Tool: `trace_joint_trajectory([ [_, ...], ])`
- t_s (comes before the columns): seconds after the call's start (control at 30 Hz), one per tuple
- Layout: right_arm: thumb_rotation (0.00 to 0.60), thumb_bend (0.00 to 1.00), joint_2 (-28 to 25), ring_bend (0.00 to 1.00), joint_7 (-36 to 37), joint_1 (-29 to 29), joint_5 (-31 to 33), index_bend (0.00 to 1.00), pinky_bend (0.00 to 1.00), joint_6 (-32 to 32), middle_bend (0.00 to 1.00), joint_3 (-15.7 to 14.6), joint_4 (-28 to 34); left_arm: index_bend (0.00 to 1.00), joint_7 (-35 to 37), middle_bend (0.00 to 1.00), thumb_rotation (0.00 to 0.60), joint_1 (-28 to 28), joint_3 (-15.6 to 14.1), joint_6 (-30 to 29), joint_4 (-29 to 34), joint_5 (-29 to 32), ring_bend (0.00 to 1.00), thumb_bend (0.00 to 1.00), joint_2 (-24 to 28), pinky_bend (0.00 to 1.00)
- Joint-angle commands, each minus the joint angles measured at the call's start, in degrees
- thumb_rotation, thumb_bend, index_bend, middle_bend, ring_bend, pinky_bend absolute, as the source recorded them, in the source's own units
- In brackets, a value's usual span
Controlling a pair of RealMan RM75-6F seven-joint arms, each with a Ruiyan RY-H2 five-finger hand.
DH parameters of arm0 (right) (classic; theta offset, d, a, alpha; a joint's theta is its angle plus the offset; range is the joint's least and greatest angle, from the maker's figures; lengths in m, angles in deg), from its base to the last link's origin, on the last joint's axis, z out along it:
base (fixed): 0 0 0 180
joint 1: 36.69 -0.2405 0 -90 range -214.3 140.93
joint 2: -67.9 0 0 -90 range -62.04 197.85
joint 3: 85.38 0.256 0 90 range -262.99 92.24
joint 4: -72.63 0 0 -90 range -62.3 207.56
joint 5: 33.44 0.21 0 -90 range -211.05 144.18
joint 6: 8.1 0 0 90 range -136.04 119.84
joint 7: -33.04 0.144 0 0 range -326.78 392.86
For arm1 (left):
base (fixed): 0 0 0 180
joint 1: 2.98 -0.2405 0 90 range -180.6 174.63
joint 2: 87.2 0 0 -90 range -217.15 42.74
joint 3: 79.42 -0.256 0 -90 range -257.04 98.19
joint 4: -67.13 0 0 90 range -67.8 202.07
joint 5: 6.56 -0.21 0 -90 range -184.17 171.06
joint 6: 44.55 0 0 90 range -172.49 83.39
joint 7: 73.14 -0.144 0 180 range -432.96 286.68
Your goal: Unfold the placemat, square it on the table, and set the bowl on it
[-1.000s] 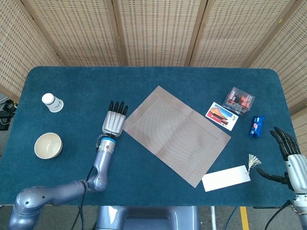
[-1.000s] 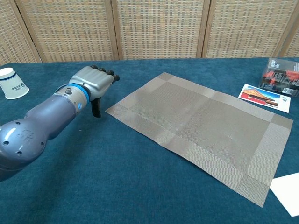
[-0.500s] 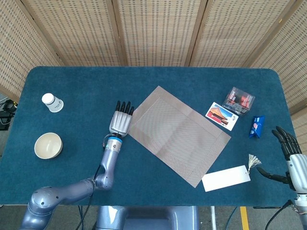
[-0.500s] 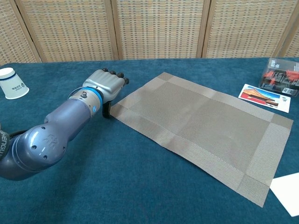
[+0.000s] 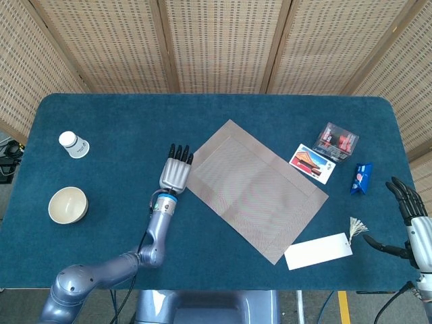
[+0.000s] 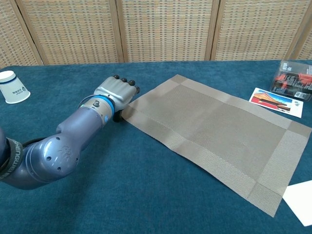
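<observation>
Placemat [image 5: 256, 187] nudged right since earlier | left hand [image 5: 176, 173] flat, fingers extended, empty, at its corner

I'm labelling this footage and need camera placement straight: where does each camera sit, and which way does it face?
Head view: high above the near edge, looking steeply down on the whole table; shows the left arm, the left robot hand and the right robot hand.
Chest view: low at the near edge, looking forward across the table toward the wicker screen; shows only the left arm and robot hand.
Shared: placemat, left robot hand at its corner, paper cup, postcard.
</observation>
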Motion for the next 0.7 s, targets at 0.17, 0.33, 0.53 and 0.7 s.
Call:
trace_joint_trajectory([
  [0.17, 0.6, 0.09, 0.1, 0.0, -0.18, -0.06, -0.16, 0.04, 0.0, -0.26, 0.0, 0.01, 0.04, 0.2, 3.21, 0.0, 0.6, 0.41, -0.49, -0.28, -1.26, -2.75, 0.0, 0.6, -1.29, 0.0],
  [0.33, 0.6, 0.09, 0.03, 0.0, -0.01, 0.09, -0.63, 0.05, 0.0, 0.01, 0.0, -0.09, 0.28, 0.38, 5.77, 0.0, 0.6, 0.07, -0.88, -0.95, -2.34, -4.83, 0.0, 0.63, -1.74, 0.0],
  [0.53, 0.6, 0.09, -0.11, 0.0, -0.06, 0.32, -0.91, 0.05, 0.0, 0.5, 0.0, -0.07, 0.47, 0.43, 6.64, 0.0, 0.6, 0.19, -0.75, 0.05, -4.94, -5.48, 0.0, 0.62, -2.87, 0.0],
  [0.7, 0.6, 0.09, -0.13, 0.0, -0.15, 0.4, -0.97, 0.05, 0.0, 0.63, 0.0, -0.01, 0.58, 0.53, 7.31, 0.0, 0.6, 0.36, -0.28, 0.37, -6.98, -5.9, 0.0, 0.61, -3.87, 0.0],
])
